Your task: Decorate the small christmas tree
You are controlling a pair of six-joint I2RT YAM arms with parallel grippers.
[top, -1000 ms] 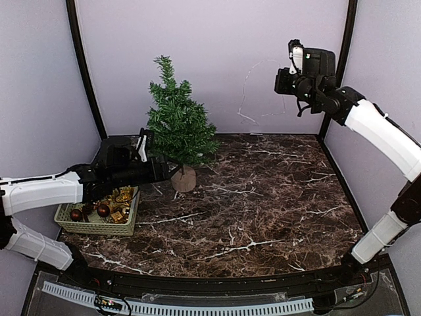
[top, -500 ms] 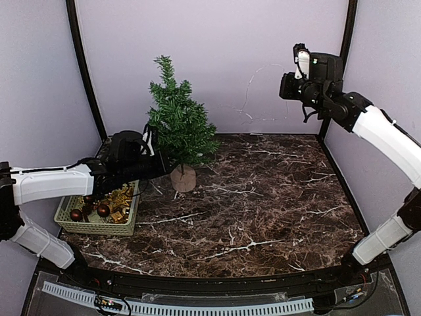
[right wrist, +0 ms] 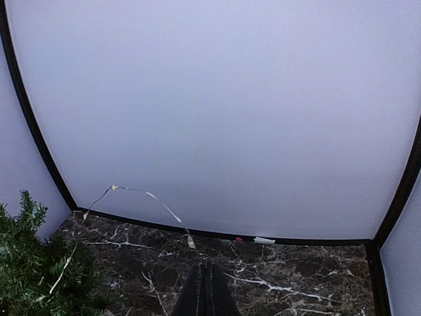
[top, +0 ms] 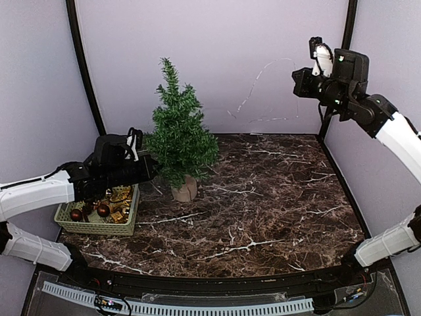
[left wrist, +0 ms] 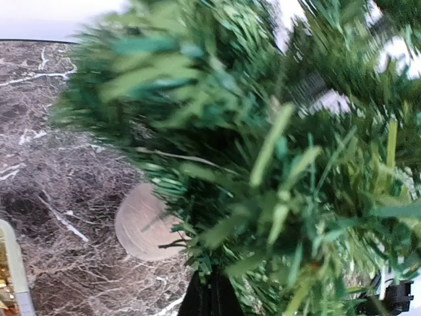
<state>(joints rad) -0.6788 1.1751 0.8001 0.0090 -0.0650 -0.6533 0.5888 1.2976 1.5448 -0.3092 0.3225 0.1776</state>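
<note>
Showing two arms over a dark marbled tabletop (top: 276, 197) enclosed by pale walls. The small christmas tree (top: 179, 131) stands at the rear left of the tabletop, near the back wall (top: 217, 46), leaning slightly with its tip toward the left. Its round pale stump base (top: 185, 191) sits just right of a green basket (top: 92, 230).

Left arm: reaches in low from the left, over the basket. The left fingers (top: 150, 170) are pressed together in the tree's lower left branches. In the left wrist view they appear as a closed dark wedge (left wrist: 210, 297) buried in blurred green needles, with the stump base (left wrist: 145, 224) beyond them. Which twig they pinch cannot be told.

Right arm: raised high at the rear right, well apart from the tree. The right fingers (top: 297, 78) are closed (right wrist: 207, 289) on a thin pale wire (top: 253, 79). In the right wrist view the wire (right wrist: 141, 192) arcs from the fingertips to the left and drops onto the tree's branches (right wrist: 39, 276).

Basket contents: dark red balls (top: 103, 210) and small gold ornaments (top: 122, 196).
</note>
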